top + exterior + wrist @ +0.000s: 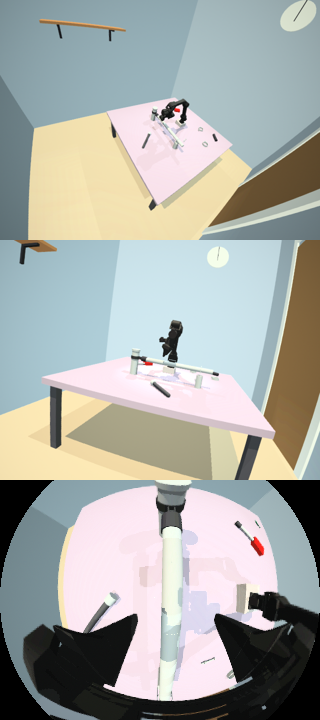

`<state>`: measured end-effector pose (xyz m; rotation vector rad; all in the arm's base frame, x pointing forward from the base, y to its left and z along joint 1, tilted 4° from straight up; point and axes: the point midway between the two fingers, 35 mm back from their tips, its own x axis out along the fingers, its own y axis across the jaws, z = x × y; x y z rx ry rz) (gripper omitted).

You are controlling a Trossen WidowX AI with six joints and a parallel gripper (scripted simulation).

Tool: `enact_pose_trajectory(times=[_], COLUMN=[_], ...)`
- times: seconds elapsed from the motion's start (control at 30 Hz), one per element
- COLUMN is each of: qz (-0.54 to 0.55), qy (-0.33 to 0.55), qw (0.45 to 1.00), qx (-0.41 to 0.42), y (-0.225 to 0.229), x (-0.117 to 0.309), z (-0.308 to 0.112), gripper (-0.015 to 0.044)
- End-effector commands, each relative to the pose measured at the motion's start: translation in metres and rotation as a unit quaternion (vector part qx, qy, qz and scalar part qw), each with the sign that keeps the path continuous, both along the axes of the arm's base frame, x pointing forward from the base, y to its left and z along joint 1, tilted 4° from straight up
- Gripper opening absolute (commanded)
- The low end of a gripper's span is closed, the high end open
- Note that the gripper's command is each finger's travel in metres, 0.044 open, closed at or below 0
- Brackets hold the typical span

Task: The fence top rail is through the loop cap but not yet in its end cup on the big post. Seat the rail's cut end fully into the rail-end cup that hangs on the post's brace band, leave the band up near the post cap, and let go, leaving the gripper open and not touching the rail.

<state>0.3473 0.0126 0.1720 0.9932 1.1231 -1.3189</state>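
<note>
The pale rail (172, 133) (186, 366) (172, 575) runs from the big post (153, 117) (133, 367) across the small post (175, 145) (198, 382). Its near end is inside the dark rail-end cup (143, 358) (171, 520); how deep it sits is hidden. The black brace band (154, 112) (135, 357) (170, 505) is high on the post, just below the cap (155, 107) (136, 350) (173, 483). The loop at the small post is too small to read. My gripper (166, 117) (162, 347) (177, 618) is open and empty, above the rail, with its fingers spread to either side and apart from it.
A dark bar with a pale tip (146, 140) (160, 389) (100, 612) lies on the table beside the rail. A red-handled tool (177, 110) (148, 363) (257, 546) lies near the arm's base (180, 123) (169, 369). Two rings and a black cylinder (215, 137) lie beyond the small post.
</note>
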Motion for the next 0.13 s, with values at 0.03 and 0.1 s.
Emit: enact_pose_trajectory(times=[0.03,0.1], qz=[0.002,0.002], qy=[0.004,0.004], qw=[1.000,1.000], qx=[-0.002,-0.002], y=[-0.0003,-0.0003], x=[0.0001,0.0001], z=[-0.0014,-0.0014], gripper=[0.0440,0.0440])
